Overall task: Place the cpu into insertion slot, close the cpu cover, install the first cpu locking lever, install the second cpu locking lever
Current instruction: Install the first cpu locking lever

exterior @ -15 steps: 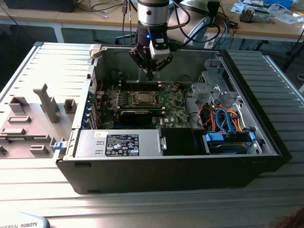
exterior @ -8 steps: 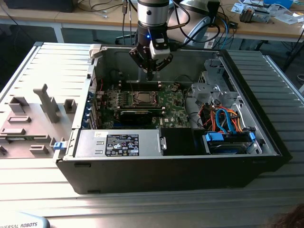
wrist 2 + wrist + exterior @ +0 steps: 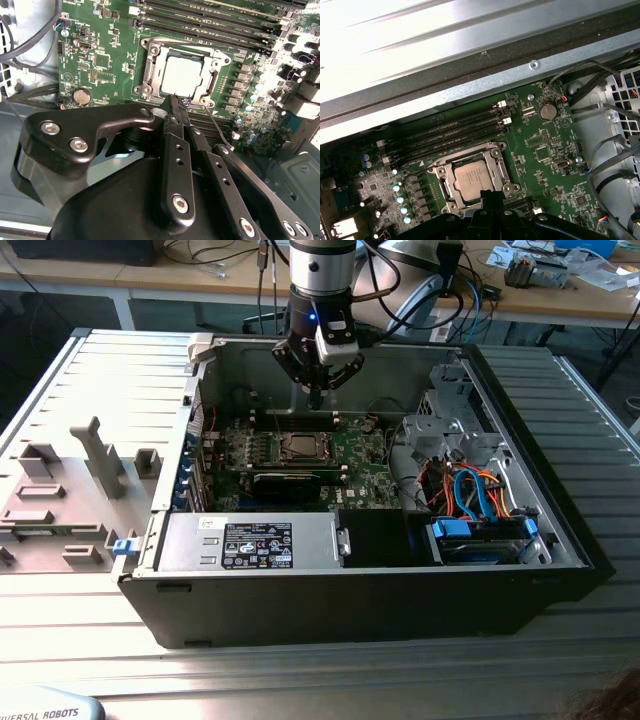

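The cpu (image 3: 182, 76), a silver-grey square, lies in the insertion slot (image 3: 298, 447) in the middle of the green motherboard. The cpu cover (image 3: 150, 67), a silvery frame, lies flat around it; both wrist views show this, with the cpu (image 3: 475, 180) framed by the cover (image 3: 495, 159). My gripper (image 3: 178, 104) hangs just over the socket's edge, its black fingers (image 3: 172, 125) shut together. A thin wire locking lever (image 3: 212, 122) sticks out from that edge, its end well clear of the fingertips; it is not pinched. The exterior view has the gripper (image 3: 316, 398) above the board's far side.
Memory slots (image 3: 450, 132) run beside the socket, and a long black card (image 3: 290, 480) lies on its near side. The power supply (image 3: 250, 540) and a cage with cables (image 3: 480, 500) fill the case's front and right. A grey fixture plate (image 3: 60, 490) sits outside at the exterior view's left.
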Motion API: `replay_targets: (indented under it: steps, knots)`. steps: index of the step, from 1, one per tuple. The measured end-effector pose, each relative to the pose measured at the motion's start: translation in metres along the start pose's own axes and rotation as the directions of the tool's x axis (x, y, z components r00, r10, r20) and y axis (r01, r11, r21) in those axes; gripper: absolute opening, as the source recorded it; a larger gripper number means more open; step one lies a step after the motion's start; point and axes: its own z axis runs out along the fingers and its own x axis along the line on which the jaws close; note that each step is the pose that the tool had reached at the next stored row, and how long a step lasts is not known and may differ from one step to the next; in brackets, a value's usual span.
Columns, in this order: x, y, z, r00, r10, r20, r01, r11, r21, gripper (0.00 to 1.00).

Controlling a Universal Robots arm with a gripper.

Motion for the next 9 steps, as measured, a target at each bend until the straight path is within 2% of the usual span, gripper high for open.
replay_targets:
  steps: [9]
  knots:
    - [0.0000, 0.0000, 0.0000, 1.0000, -0.007, 0.0001, 0.007, 1.0000, -0.0002, 0.11]
